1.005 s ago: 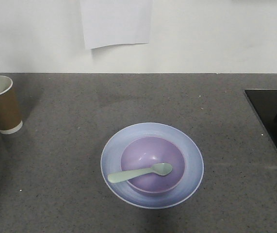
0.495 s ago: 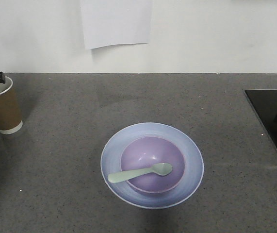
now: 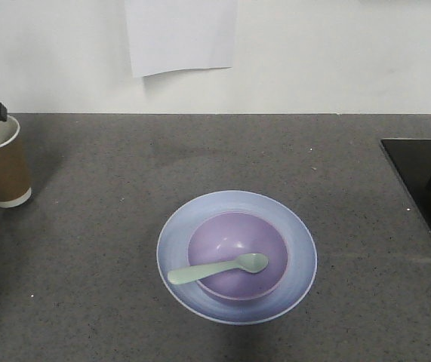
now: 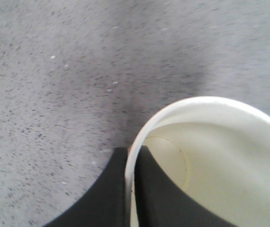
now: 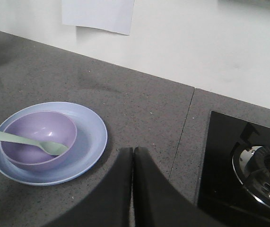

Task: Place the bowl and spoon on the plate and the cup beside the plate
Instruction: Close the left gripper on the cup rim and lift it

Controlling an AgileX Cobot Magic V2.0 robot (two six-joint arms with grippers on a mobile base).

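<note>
Meanwhile the left gripper (image 4: 129,189) pinches the cup's (image 3: 1,161) white rim — one finger inside, one outside — at the counter's (image 3: 109,249) far left, well apart from the plate (image 3: 298,249). On the plate sits the bowl (image 3: 230,245), the spoon (image 3: 217,268) resting across it. Over the counter, the right gripper (image 5: 133,189) hangs with fingers pressed together — holding nothing.

Purple bowl (image 3: 238,255) on blue plate (image 3: 298,234), mint spoon (image 3: 217,268) across bowl; brown cup (image 3: 2,163) upright, well left.
</note>
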